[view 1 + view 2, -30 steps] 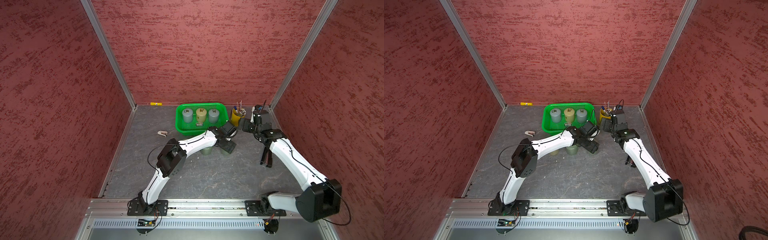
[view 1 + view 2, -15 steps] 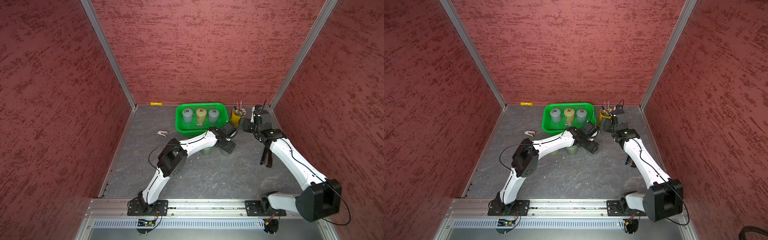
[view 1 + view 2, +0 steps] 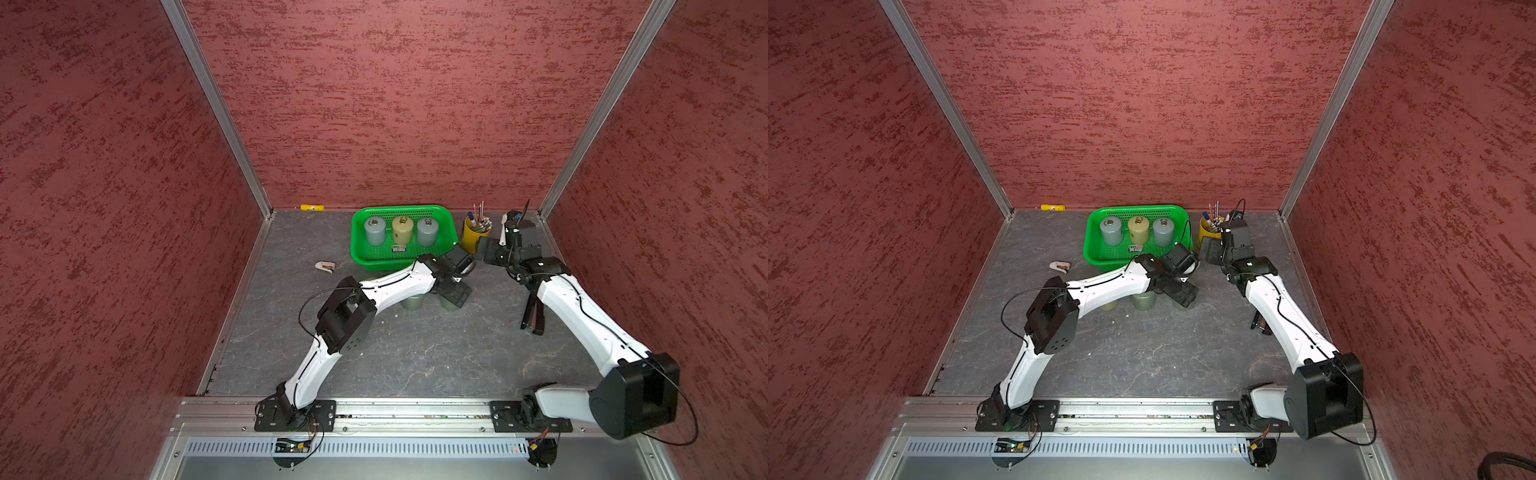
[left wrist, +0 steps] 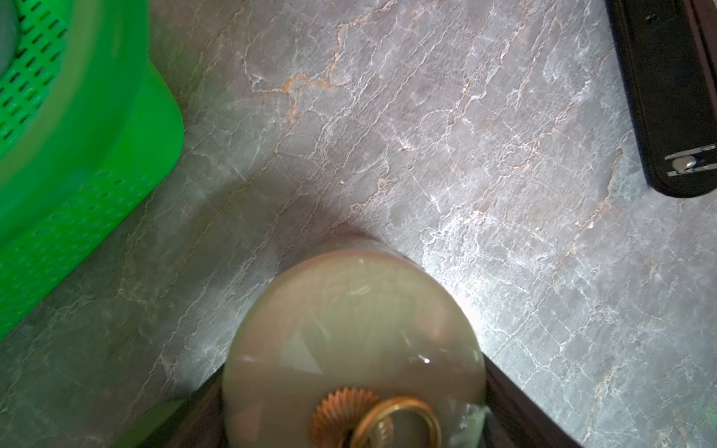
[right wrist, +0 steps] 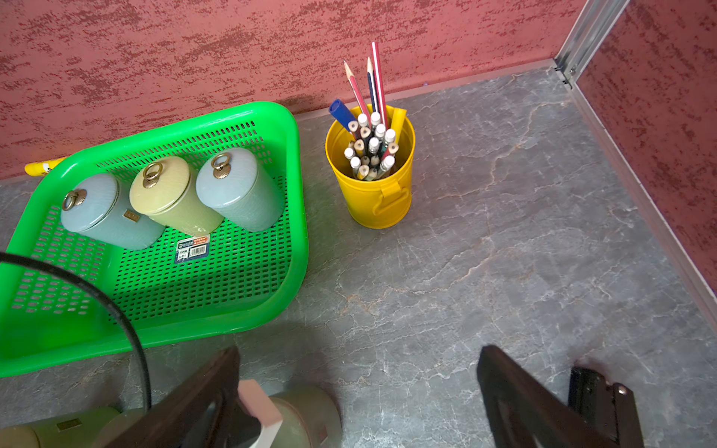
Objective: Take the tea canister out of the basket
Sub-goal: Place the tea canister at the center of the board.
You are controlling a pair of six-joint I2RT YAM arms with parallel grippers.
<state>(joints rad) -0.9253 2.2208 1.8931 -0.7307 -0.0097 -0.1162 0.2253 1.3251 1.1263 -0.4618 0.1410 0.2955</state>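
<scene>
1. Three tea canisters [image 3: 402,230] stood in the green mesh basket [image 3: 356,241]; a pale green canister [image 4: 353,329] sat outside, upright on the tabletop [image 4: 426,135], just beside it.
2. The left gripper [image 4: 355,382] straddled it; whether it gripped, I could not tell. The right gripper [image 5: 359,351] gaped empty.
3. Best: spread fully, rise straight, sparing the ring knob [image 4: 337,411].

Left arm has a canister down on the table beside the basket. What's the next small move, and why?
Probably open the left gripper fully and lift straight up. The pale green tea canister stands upright on the table, outside the green basket, with the jaws on either side of it, so only the release seems left.
</scene>
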